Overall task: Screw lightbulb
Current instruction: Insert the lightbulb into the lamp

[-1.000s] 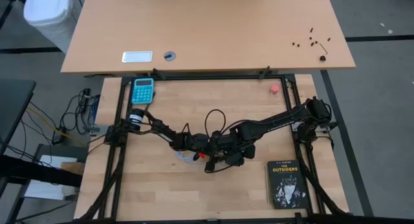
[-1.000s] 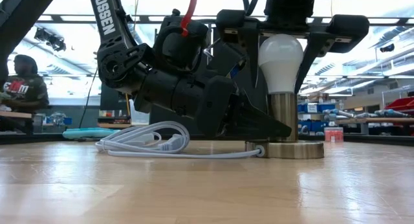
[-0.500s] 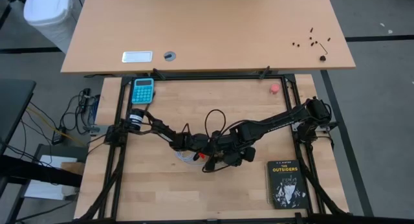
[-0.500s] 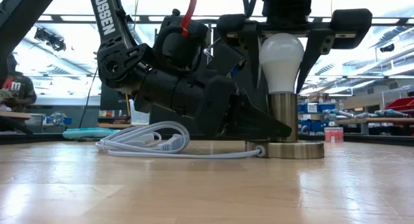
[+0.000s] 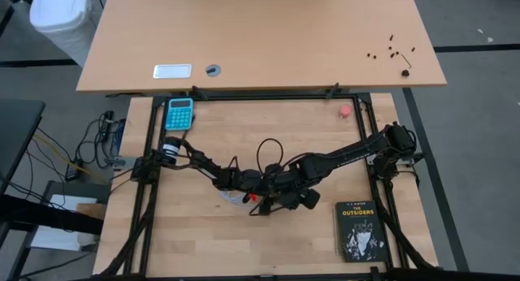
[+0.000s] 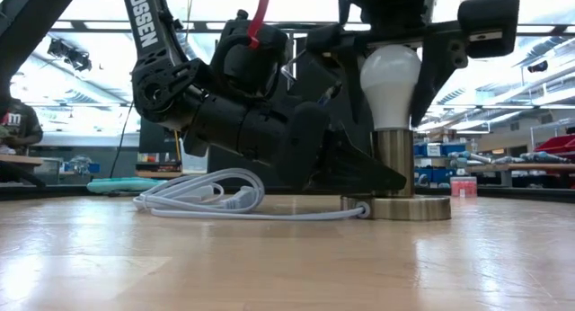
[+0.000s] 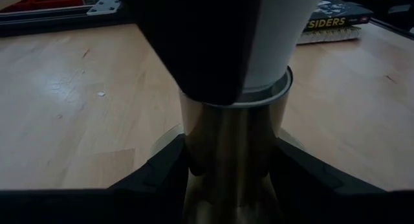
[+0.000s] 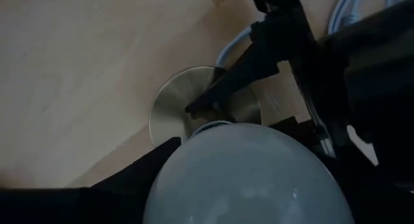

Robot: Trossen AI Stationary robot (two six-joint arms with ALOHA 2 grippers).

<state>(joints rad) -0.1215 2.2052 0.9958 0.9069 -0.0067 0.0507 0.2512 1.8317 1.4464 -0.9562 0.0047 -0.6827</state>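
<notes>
Right pincer point(image 6: 390, 50) grips lightbulb point(image 6: 389, 75); left pincer point(image 7: 229, 162) clamps socket stem point(image 7: 228, 156). Book point(image 5: 358, 229) reads "THE OUTSIDERS".

bare tabletop point(image 5: 203, 232) gives free passage; coiled cord point(image 6: 207, 200) and, seemingly, book point(image 5: 359, 231) block low paths.

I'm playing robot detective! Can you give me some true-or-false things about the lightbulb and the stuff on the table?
1. The lightbulb stands upright in the brass socket. True.
2. The left pincer grips the socket's stem. True.
3. The black book lies under the socket. False: it lies apart, near the table's right corner.
4. The white cord is coiled on the table beside the socket. True.
5. The right pincer rests on the book. False: it comes from above, around the lightbulb.
</notes>
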